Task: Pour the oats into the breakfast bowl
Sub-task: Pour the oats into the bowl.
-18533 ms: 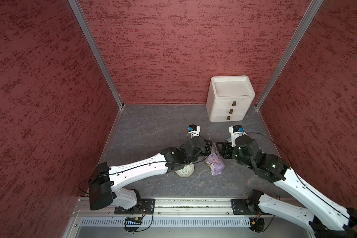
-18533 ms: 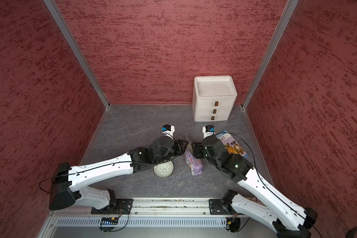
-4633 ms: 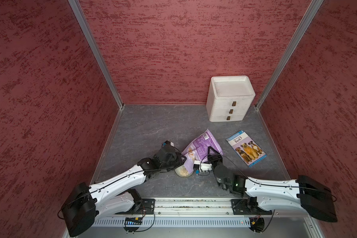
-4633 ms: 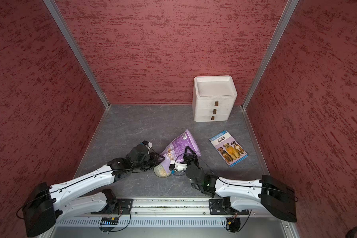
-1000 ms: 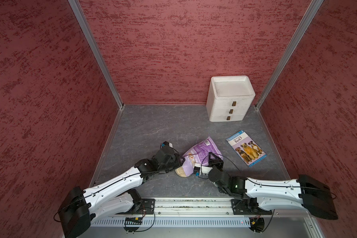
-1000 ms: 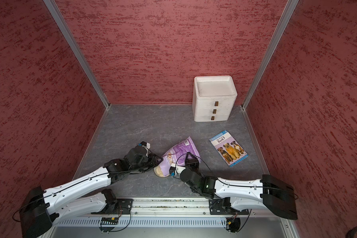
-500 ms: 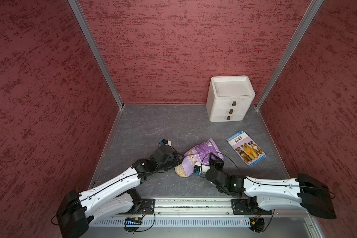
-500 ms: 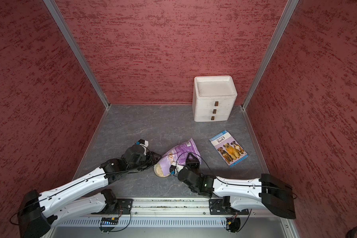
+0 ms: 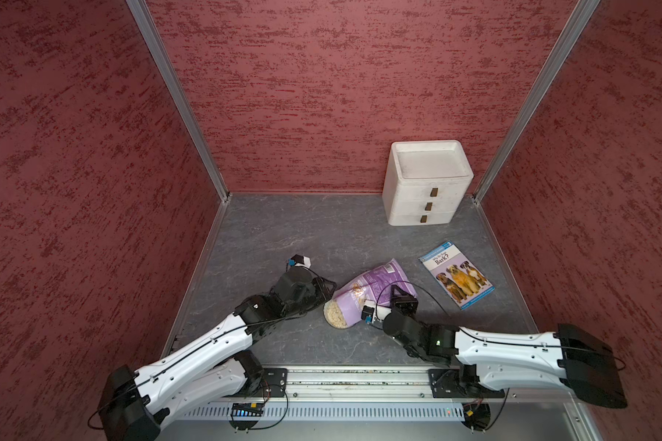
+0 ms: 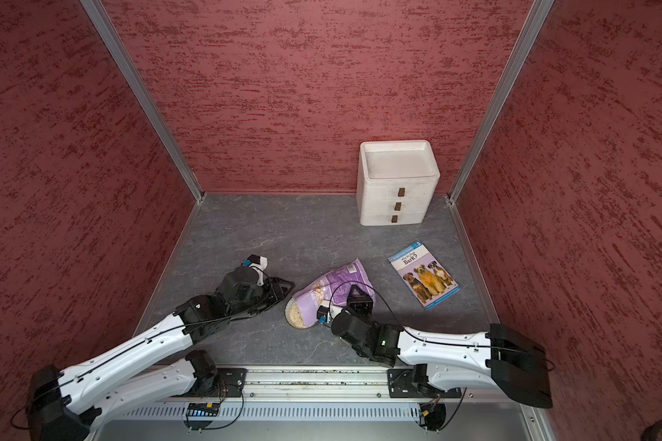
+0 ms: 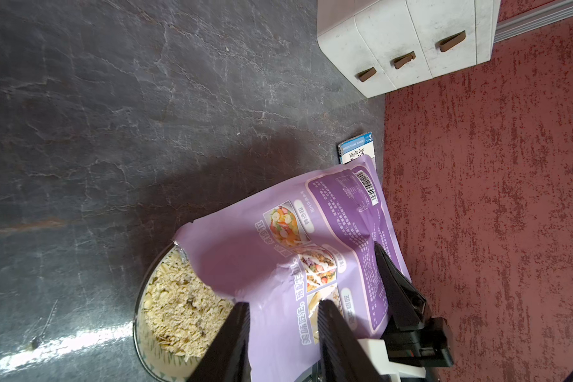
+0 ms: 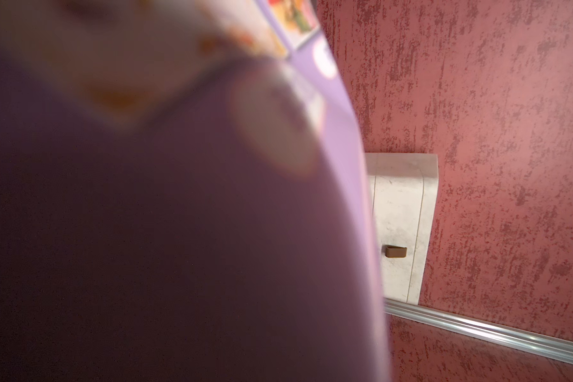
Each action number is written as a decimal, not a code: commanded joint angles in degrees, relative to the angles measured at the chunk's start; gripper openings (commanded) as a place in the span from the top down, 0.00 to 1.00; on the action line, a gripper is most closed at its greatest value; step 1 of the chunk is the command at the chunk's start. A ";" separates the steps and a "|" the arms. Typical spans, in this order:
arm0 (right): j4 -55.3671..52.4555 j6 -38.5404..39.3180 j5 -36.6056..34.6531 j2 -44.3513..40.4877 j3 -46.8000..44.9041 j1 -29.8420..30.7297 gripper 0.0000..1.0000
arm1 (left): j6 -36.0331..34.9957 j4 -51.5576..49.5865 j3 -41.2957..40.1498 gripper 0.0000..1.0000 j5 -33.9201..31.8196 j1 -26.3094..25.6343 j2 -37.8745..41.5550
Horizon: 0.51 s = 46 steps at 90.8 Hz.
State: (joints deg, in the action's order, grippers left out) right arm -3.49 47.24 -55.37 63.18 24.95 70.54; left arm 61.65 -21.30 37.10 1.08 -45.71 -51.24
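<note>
Lilac-purple foil pouch [image 9: 375,284] now tipped flatter, its mouth over a bowl that already holds oats.
Against a few seconds ago the pouch sits lower, and more of the small round white grey-patterned bowl [image 11: 149,350], near the front of the floor between the arms, shows heaped pale beige oat flakes [image 11: 179,304]; the pour looks largely done. The right gripper [image 9: 396,292] is clamped on the pouch's body. The left gripper [image 11: 283,304] sits at the mouth with its fingers partly spread, and I cannot tell if they pinch the lip. The pouch hides part of the bowl and any falling flakes; the right wrist view is mostly purple blur.
</note>
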 commanded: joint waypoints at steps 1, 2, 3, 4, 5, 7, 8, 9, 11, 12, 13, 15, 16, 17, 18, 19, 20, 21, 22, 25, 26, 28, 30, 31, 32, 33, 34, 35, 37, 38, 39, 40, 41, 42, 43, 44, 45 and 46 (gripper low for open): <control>1.18 -2.46 -2.07 -1.91 3.67 -0.87 1.00 | -1.22 -1.31 1.36 0.62 -0.69 0.61 0.86; 1.06 -2.61 -2.05 -1.92 3.73 -0.95 1.00 | -1.20 -1.30 1.33 0.62 -0.71 0.62 0.87; 0.78 -2.82 -1.94 -1.92 3.80 -1.03 1.00 | -1.19 -1.29 1.32 0.62 -0.68 0.67 0.92; 0.51 -3.06 -1.85 -1.92 3.93 -1.07 1.00 | -1.23 -1.33 1.31 0.62 -0.66 0.69 0.94; 0.24 -3.36 -1.76 -1.92 4.08 -1.13 1.00 | -1.20 -1.36 1.31 0.62 -0.65 0.70 1.00; -0.14 -3.80 -1.51 -1.92 4.24 -1.29 1.00 | -1.23 -1.41 1.31 0.62 -0.64 0.78 1.09; -0.30 -4.03 -1.46 -1.92 4.32 -1.33 1.00 | -1.25 -1.44 1.31 0.62 -0.69 0.79 1.12; -0.43 -4.32 -1.39 -1.92 4.41 -1.40 1.00 | -1.26 -1.50 1.31 0.62 -0.66 0.84 1.13; -0.70 -4.70 -1.22 -1.92 4.54 -1.49 1.00 | -1.26 -1.47 1.31 0.62 -0.71 0.92 1.21; -0.80 -4.88 -1.09 -1.92 4.60 -1.56 1.00 | -1.31 -1.47 1.31 0.62 -0.72 0.99 1.22; -0.90 -5.05 -0.94 -1.96 4.68 -1.60 1.00 | -1.29 -1.47 1.31 0.62 -0.73 0.99 1.27; -1.19 -5.41 -0.72 -2.04 4.80 -1.69 1.00 | -1.27 -1.51 1.35 0.62 -0.73 1.02 1.35; -1.31 -5.58 -0.62 -2.07 4.87 -1.75 1.00 | -1.27 -1.53 1.37 0.62 -0.73 1.04 1.38; -1.46 -5.76 -0.53 -2.12 4.90 -1.83 1.00 | -1.27 -1.54 1.38 0.62 -0.69 1.05 1.40; -1.62 -5.94 -0.39 -2.15 4.96 -1.91 1.00 | -1.27 -1.55 1.39 0.62 -0.66 1.10 1.45; -1.75 -6.15 -0.33 -2.17 5.03 -1.95 1.00 | -1.31 -1.64 1.39 0.62 -0.65 1.13 1.43; -1.90 -6.40 -0.25 -2.17 5.07 -2.01 1.00 | -1.38 -1.68 1.39 0.62 -0.65 1.14 1.51; -2.06 -6.61 -0.21 -2.18 5.13 -2.13 1.00 | -1.41 -1.71 1.39 0.62 -0.60 1.15 1.55; -2.23 -6.80 -0.15 -2.22 5.21 -2.19 1.00 | -1.38 -1.67 1.39 0.62 -0.58 1.15 1.57; -2.64 -7.22 0.05 -2.26 5.35 -2.39 1.00 | -1.36 -1.76 1.46 0.62 -0.57 1.22 1.66; -2.70 -7.32 0.11 -2.27 5.41 -2.45 1.00 | -1.40 -1.75 1.47 0.62 -0.61 1.23 1.67; -2.85 -7.47 0.21 -2.27 5.49 -2.57 1.00 | -1.41 -1.82 1.52 0.62 -0.63 1.30 1.74; -2.98 -7.57 0.32 -2.27 5.53 -2.64 1.00 | -1.43 -1.88 1.56 0.62 -0.60 1.37 1.76; -2.95 -7.63 0.34 -2.27 5.54 -2.66 1.00 | -1.48 -1.94 1.56 0.62 -0.58 1.39 1.76; -2.94 -7.71 0.39 -2.31 5.54 -2.72 1.00 | -1.51 -1.96 1.61 0.62 -0.56 1.40 1.76; -2.98 -7.79 0.46 -2.34 5.59 -2.75 1.00 | -1.47 -1.98 1.63 0.62 -0.60 1.41 1.76; -3.00 -7.92 0.56 -2.39 5.59 -2.81 1.00 | -1.46 -2.03 1.65 0.62 -0.58 1.41 1.76; -3.01 -8.02 0.68 -2.42 5.66 -2.84 1.00 | -1.49 -2.05 1.65 0.62 -0.61 1.42 1.76; -3.06 -8.26 0.85 -2.59 5.64 -2.93 1.00 | -1.54 -2.07 1.70 0.62 -0.59 1.48 1.83; -3.08 -8.37 1.00 -2.74 5.64 -2.98 1.00 | -1.58 -2.12 1.72 0.62 -0.57 1.49 1.79; -3.14 -8.52 1.12 -2.86 5.64 -3.01 1.00 | -1.56 -2.14 1.73 0.62 -0.56 1.50 1.87; -3.17 -8.68 1.22 -2.96 5.64 -3.07 1.00 | -1.54 -2.20 1.74 0.62 -0.56 1.55 1.90; -3.18 -8.84 1.31 -3.05 5.68 -3.10 1.00 | -1.54 -2.27 1.74 0.62 -0.56 1.57 1.88; -3.23 -8.97 1.41 -3.23 5.70 -3.16 1.00 | -1.53 -2.35 1.79 0.62 -0.56 1.62 1.86; -3.26 -9.17 1.54 -3.37 5.71 -3.23 1.00 | -1.53 -2.39 1.81 0.62 -0.56 1.65 1.94; -3.31 -9.35 1.65 -3.52 5.76 -3.27 1.00 | -1.53 -2.41 1.82 0.62 -0.55 1.67 1.98; -3.38 -9.53 1.75 -3.64 5.79 -3.29 1.00 | -1.57 -2.46 1.83 0.62 -0.55 1.67 2.00; -3.42 -9.71 1.84 -3.75 5.80 -3.34 1.00 | -1.55 -2.49 1.83 0.62 -0.60 1.76 2.06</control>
State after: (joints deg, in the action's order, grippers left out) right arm -9.85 40.84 -51.68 62.41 26.94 68.01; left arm 61.04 -22.76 37.30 1.10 -44.53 -50.11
